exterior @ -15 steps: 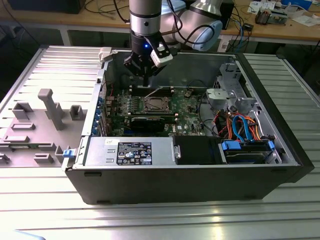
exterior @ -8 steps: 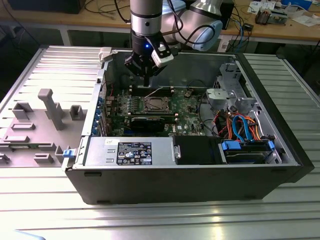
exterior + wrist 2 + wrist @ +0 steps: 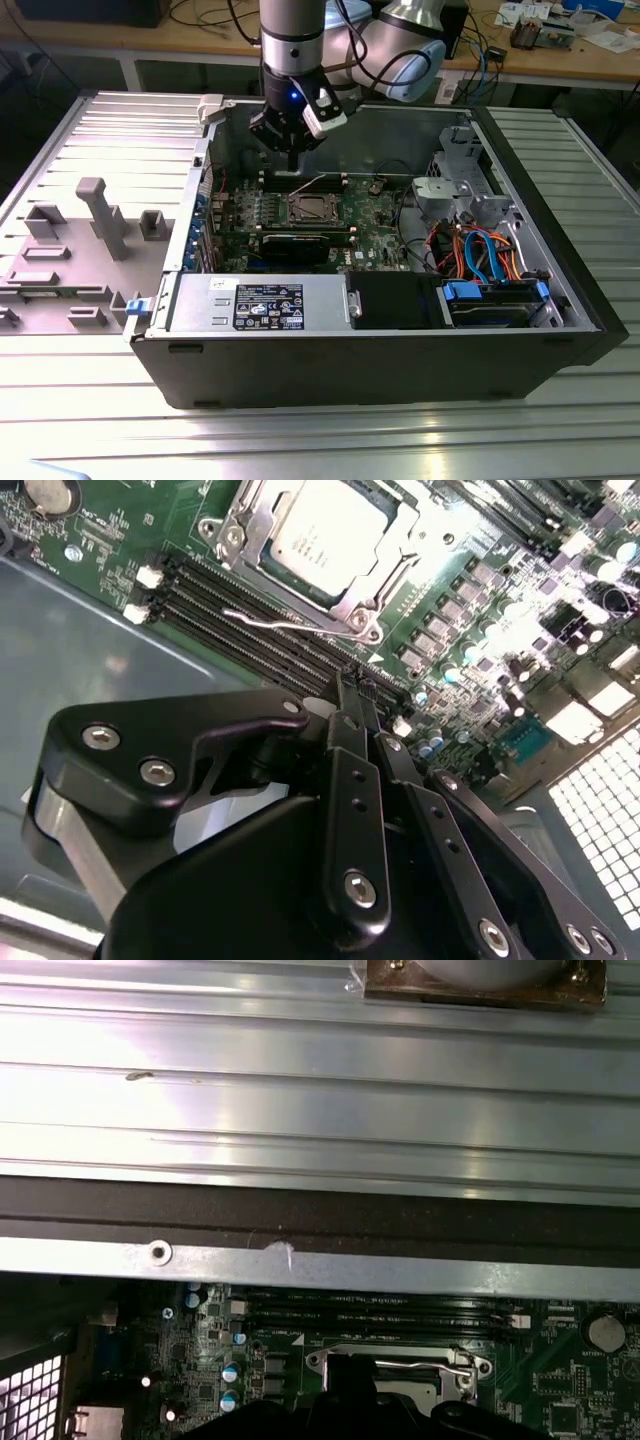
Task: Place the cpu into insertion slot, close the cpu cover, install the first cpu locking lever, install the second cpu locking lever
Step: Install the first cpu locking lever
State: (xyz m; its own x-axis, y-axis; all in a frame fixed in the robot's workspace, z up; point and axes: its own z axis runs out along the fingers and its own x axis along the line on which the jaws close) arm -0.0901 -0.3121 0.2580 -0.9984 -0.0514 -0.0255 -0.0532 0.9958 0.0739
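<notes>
The cpu (image 3: pixel 325 530) sits in the insertion slot (image 3: pixel 308 208) with the cpu cover (image 3: pixel 385 575) lying flat around it, beyond the fingertips and clear of them. The gripper (image 3: pixel 357 685) hangs over the memory slots (image 3: pixel 200 590), its fingers (image 3: pixel 352 780) drawn together with nothing between them. A thin wire locking lever (image 3: pixel 290 627) lies between the fingertips and the slot's rim, untouched.
</notes>
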